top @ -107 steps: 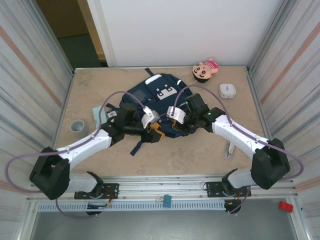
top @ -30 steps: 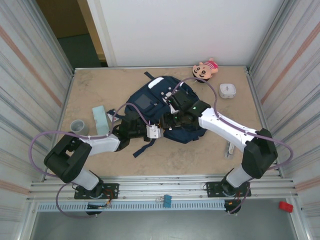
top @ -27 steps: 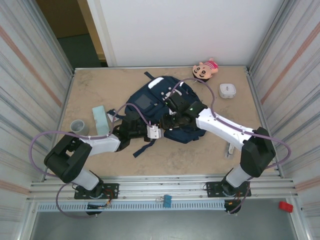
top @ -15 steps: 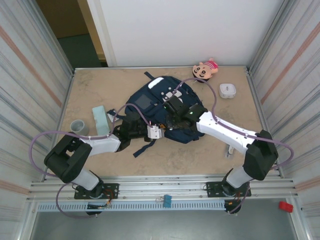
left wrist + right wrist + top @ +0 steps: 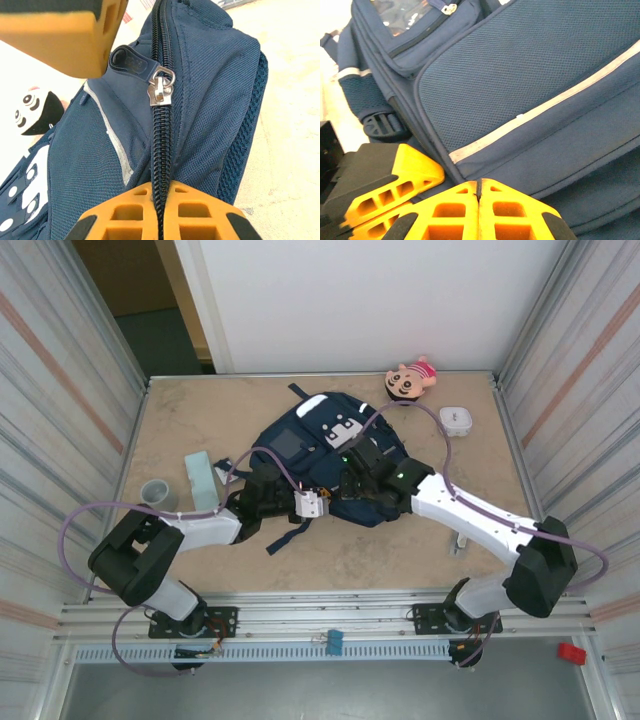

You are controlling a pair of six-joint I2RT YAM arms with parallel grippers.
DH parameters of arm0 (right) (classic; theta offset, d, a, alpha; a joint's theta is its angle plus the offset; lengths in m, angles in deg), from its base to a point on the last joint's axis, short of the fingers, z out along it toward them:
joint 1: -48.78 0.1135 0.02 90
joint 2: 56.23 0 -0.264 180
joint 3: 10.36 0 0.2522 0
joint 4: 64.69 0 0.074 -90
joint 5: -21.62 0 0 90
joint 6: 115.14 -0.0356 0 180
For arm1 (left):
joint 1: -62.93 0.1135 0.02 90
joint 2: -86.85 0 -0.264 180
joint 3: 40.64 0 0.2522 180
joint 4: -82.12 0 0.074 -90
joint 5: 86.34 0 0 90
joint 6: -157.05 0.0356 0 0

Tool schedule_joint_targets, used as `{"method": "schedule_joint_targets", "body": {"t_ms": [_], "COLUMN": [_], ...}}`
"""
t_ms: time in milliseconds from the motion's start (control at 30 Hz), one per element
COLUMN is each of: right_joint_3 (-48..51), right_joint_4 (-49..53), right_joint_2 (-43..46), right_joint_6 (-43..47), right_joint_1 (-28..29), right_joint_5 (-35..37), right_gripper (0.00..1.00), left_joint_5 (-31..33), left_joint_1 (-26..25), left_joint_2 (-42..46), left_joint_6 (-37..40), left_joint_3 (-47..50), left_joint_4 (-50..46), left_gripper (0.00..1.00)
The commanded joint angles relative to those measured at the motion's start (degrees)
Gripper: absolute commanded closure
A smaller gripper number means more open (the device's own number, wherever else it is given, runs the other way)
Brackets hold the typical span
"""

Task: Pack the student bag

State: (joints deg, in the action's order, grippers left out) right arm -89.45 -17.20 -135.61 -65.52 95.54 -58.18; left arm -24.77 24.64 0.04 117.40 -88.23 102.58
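Observation:
The student bag (image 5: 322, 445), navy blue with white patches, lies flat mid-table. My left gripper (image 5: 162, 187) is shut on the bag's closed zipper line (image 5: 161, 145), pinching the teeth between its orange fingers. A little further along that zipper, the metal slider (image 5: 161, 91) carries a dark pull tab (image 5: 131, 62). My right gripper (image 5: 479, 183) is shut near that tab, and a thin dark strip shows between its pads. In the top view both grippers meet at the bag's near edge, left gripper (image 5: 312, 502) and right gripper (image 5: 347, 480). The left fingers (image 5: 395, 186) sit just beside the right ones.
A plush doll (image 5: 411, 380) lies at the far edge and a small white box (image 5: 455, 421) at the far right. A teal box (image 5: 201, 480) and a grey roll (image 5: 158, 493) sit left of the bag. A loose strap (image 5: 285, 536) trails toward the near edge.
My left gripper has closed from about half open to shut on the zipper line, and its arm has shifted slightly lower. The right gripper was already shut.

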Motion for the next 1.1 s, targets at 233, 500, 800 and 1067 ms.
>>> {"method": "schedule_joint_targets", "body": {"t_ms": [233,500,800,1067], "right_joint_3": [10.4,9.97,1.74,-3.72], "right_joint_4": [-12.0,-12.03,-5.21,5.47], "right_joint_2": [8.63,6.2,-4.92,-11.83], "right_joint_6": [1.24,14.22,28.98,39.07], "right_joint_1": [-11.54,-21.51,-24.22,-24.49], "right_joint_5": [-27.17,-47.88,-56.17,-61.36], "right_gripper": [0.63,0.42,0.42,0.43], "left_joint_5": [-0.81,-1.99,-1.68,-1.59], "left_joint_1": [-0.14,-0.13,-0.13,0.01], "left_joint_2": [2.01,3.01,3.47,3.66], "left_joint_6": [-0.25,0.45,0.35,0.87], "left_joint_3": [-0.1,0.34,0.62,0.62], "left_joint_4": [4.65,4.02,3.75,3.43], "left_gripper": [1.0,1.0,1.0,1.0]}}
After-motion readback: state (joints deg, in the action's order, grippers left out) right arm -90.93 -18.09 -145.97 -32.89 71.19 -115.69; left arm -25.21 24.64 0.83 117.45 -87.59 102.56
